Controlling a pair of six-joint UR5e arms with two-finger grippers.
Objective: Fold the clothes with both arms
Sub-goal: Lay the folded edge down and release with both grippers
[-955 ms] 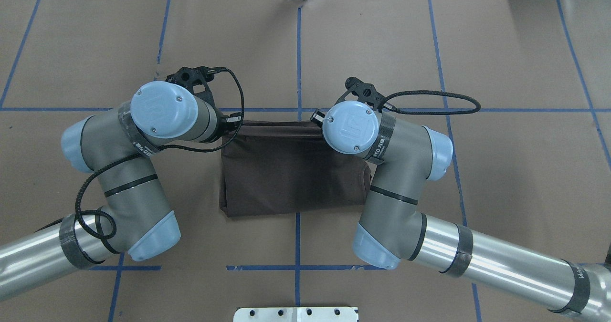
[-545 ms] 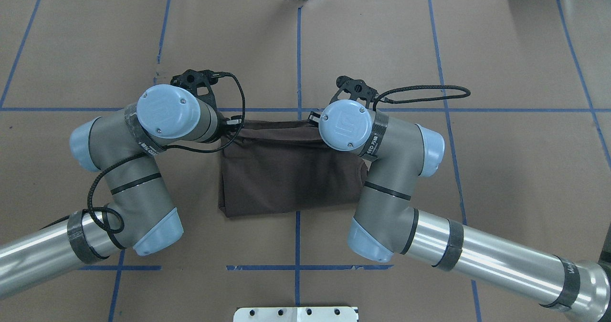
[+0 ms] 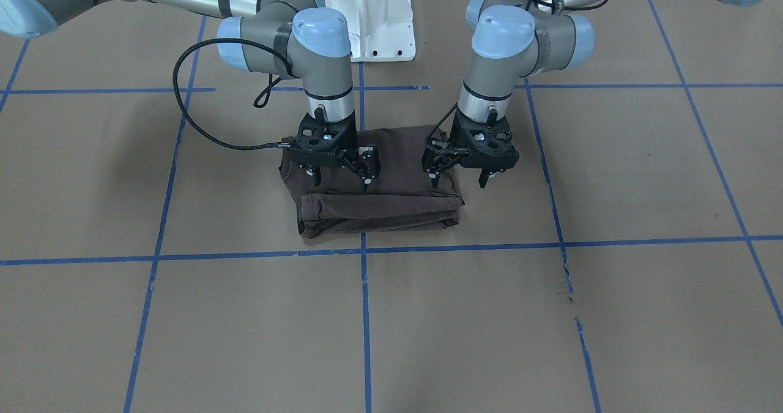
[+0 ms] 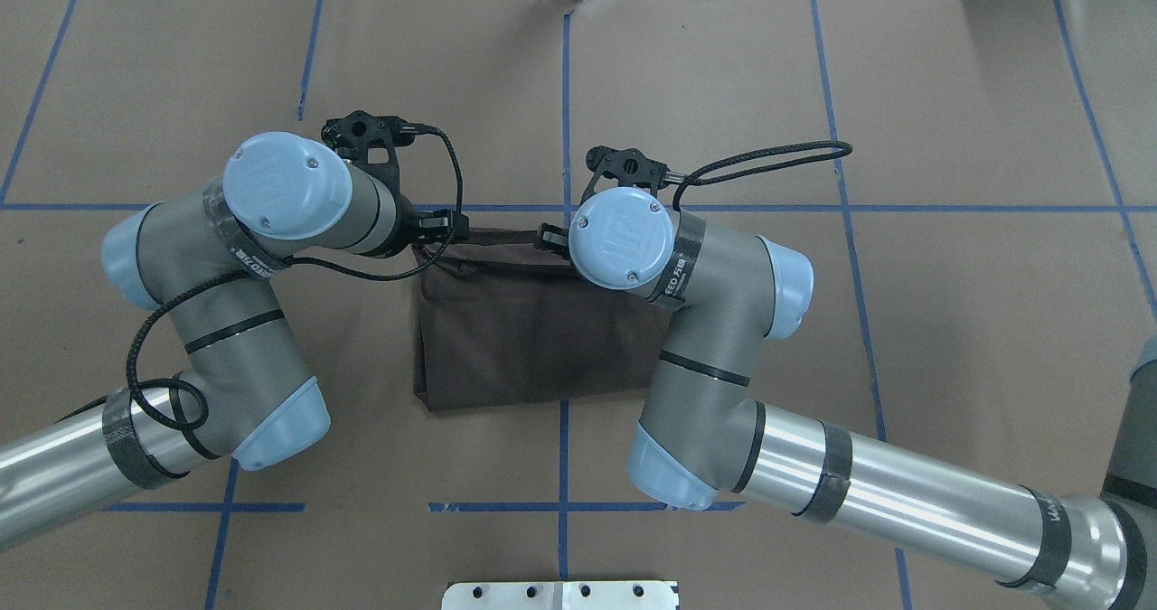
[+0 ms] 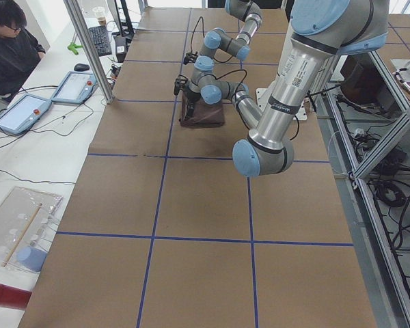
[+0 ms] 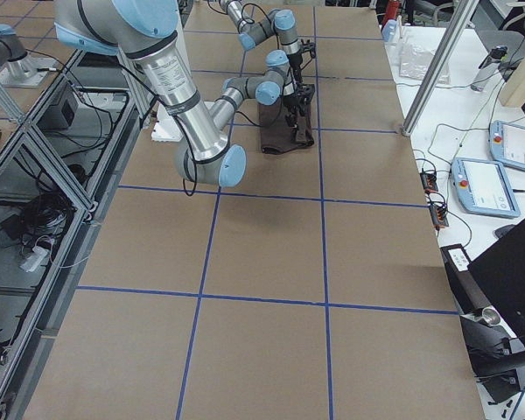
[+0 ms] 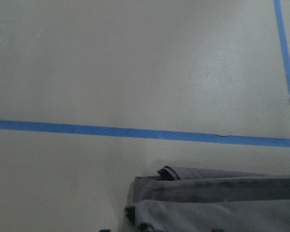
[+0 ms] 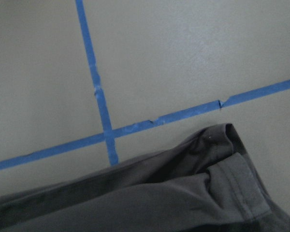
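Two arms work over the brown table [image 4: 949, 95]. In the last second the right arm [image 4: 714, 321] slides inward along the far edge of the shirt, and the left arm [image 4: 226, 321] shifts slightly outward. The shirt [image 4: 533, 330] lies folded in a rectangle at table centre. This is probably repositioning for another fold.

The front view shows the right gripper [image 3: 341, 183] and left gripper [image 3: 459, 184] with fingers spread just above the cloth, holding nothing. The overhead view partly hides the fingers under the wrist caps. The wrist cameras show only stacked layers and tape lines.
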